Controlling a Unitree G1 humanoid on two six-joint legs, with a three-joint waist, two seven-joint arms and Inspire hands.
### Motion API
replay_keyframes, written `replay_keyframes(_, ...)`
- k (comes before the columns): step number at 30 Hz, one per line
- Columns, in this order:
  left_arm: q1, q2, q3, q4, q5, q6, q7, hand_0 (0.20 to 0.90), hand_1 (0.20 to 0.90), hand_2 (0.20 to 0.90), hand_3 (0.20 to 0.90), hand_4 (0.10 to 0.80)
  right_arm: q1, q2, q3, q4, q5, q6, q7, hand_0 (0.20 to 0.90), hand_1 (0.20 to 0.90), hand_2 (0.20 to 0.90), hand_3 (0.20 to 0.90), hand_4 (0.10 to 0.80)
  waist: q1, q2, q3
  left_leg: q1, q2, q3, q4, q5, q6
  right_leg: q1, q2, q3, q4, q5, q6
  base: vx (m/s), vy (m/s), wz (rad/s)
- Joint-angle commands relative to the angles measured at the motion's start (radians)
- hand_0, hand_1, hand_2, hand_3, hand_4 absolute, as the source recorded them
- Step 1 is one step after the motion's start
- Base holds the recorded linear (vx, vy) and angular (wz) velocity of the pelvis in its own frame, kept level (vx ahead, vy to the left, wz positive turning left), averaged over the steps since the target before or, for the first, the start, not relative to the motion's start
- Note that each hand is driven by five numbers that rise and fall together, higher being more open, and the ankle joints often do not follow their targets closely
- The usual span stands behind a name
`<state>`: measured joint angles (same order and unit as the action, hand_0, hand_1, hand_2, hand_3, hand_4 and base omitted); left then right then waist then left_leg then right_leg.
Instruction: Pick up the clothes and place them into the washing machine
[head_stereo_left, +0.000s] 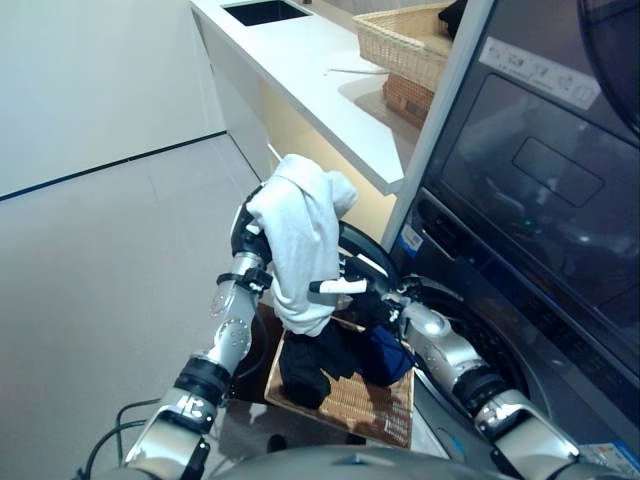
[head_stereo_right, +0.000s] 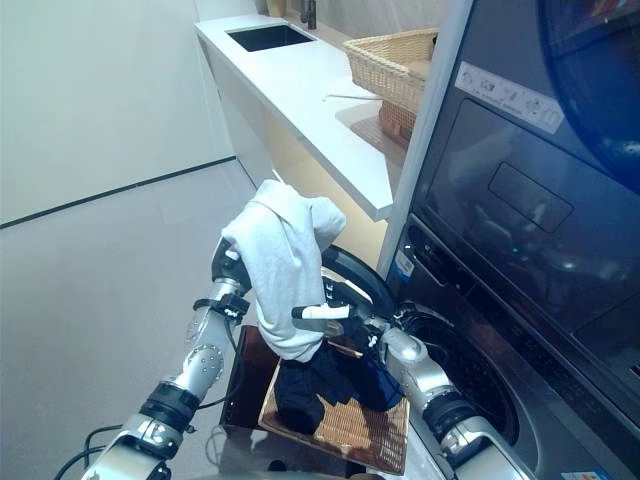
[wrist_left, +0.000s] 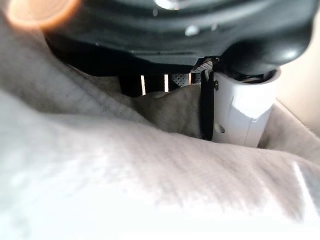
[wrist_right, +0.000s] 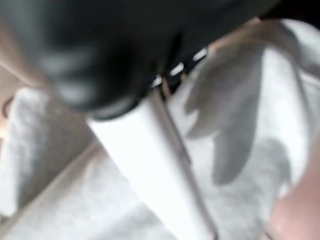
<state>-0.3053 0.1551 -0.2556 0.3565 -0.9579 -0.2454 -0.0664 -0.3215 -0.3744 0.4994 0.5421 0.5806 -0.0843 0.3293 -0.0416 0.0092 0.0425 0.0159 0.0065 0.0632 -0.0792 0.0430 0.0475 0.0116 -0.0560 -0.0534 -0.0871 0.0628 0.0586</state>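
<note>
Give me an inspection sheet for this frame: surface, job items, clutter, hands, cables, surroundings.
Surface: pale tiled floor.
Job's things: white garment lifted and draped over the left hand; dark clothes lie in a wicker tray on a dark stand; washing machine drum open beside it.
Clutter: wicker baskets on the white counter.
Hands: left hand buried in the white cloth, fingers hidden; right hand touches the garment's lower part, grip unclear.
Cables: black cables near the left arm.
Surroundings: sink set in the counter; dark appliance above the washer.
</note>
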Motion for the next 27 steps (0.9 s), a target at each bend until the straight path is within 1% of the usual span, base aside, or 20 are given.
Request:
replay_keyframes(1, -0.141, -0.033, -0.022, -0.019, -0.010, -0.084, -0.090, 0.200, 0.200, 0.200, 0.200, 0.300, -0.127, 0.069, -0.001, -0.010, 0.061, -0.080, 0.051, 0.200, 0.200, 0.200, 0.200, 0.300, 0.020, -0.047, -0.121, 0.006, -0.003, -0.007, 0.026, -0.080, -0.047, 0.010, -0.027, -0.028, 0.011, -0.054, 0.030, 0.000, 0.000, 0.00)
replay_keyframes(9, -0.141, -0.029, -0.013, -0.009, -0.003, -0.086, -0.084, 0.200, 0.200, 0.200, 0.200, 0.300, -0.132, 0.080, 0.011, -0.024, 0.074, -0.073, 0.069, 0.200, 0.200, 0.200, 0.200, 0.300, 0.024, -0.047, -0.121, 0.009, -0.003, -0.008, 0.023, -0.079, -0.048, 0.012, -0.026, -0.030, 0.011, -0.054, 0.029, 0.000, 0.000, 0.00)
replay_keyframes(17, -0.163, 0.000, 0.019, 0.053, 0.048, -0.093, -0.044, 0.200, 0.200, 0.200, 0.200, 0.300, -0.102, 0.064, -0.007, -0.054, 0.090, -0.076, 0.076, 0.200, 0.200, 0.200, 0.200, 0.300, 0.018, -0.048, -0.123, 0.013, -0.002, -0.009, 0.021, -0.078, -0.050, 0.015, -0.025, -0.031, 0.010, -0.056, 0.029, 0.000, 0.000, 0.00)
replay_keyframes(22, -0.166, 0.018, 0.053, 0.090, 0.078, -0.100, -0.015, 0.200, 0.200, 0.200, 0.200, 0.300, -0.053, 0.062, -0.063, -0.082, 0.159, -0.075, 0.084, 0.200, 0.200, 0.200, 0.200, 0.300, 0.012, -0.049, -0.125, 0.016, 0.000, -0.007, 0.019, -0.079, -0.051, 0.016, -0.022, -0.030, 0.008, -0.057, 0.030, 0.006, -0.001, -0.03)
replay_keyframes(23, -0.161, 0.024, 0.074, 0.104, 0.084, -0.103, -0.004, 0.200, 0.200, 0.200, 0.200, 0.300, -0.029, 0.065, -0.103, -0.091, 0.201, -0.083, 0.079, 0.200, 0.200, 0.200, 0.200, 0.300, 0.008, -0.049, -0.126, 0.017, 0.001, -0.006, 0.018, -0.080, -0.052, 0.017, -0.021, -0.030, 0.008, -0.058, 0.030, 0.005, 0.000, -0.04)
replay_keyframes(25, -0.158, 0.025, 0.080, 0.109, 0.086, -0.104, 0.000, 0.200, 0.200, 0.200, 0.200, 0.300, -0.019, 0.069, -0.120, -0.091, 0.220, -0.088, 0.076, 0.200, 0.200, 0.200, 0.200, 0.300, 0.007, -0.049, -0.127, 0.018, 0.002, -0.005, 0.017, -0.080, -0.052, 0.017, -0.021, -0.029, 0.007, -0.058, 0.031, 0.006, 0.002, -0.04)
replay_keyframes(26, -0.150, 0.029, 0.094, 0.121, 0.092, -0.108, 0.012, 0.200, 0.200, 0.200, 0.200, 0.300, 0.001, 0.081, -0.159, -0.100, 0.271, -0.098, 0.073, 0.200, 0.200, 0.200, 0.200, 0.300, 0.004, -0.048, -0.128, 0.019, 0.002, -0.004, 0.016, -0.080, -0.052, 0.018, -0.020, -0.027, 0.005, -0.057, 0.031, 0.005, 0.002, -0.04)
replay_keyframes(27, -0.149, 0.028, 0.094, 0.121, 0.092, -0.108, 0.012, 0.200, 0.200, 0.200, 0.200, 0.300, 0.001, 0.081, -0.159, -0.100, 0.271, -0.098, 0.073, 0.200, 0.200, 0.200, 0.200, 0.300, 0.004, -0.048, -0.128, 0.019, 0.002, -0.004, 0.016, -0.080, -0.052, 0.018, -0.020, -0.027, 0.005, -0.057, 0.031, 0.000, 0.000, 0.00)
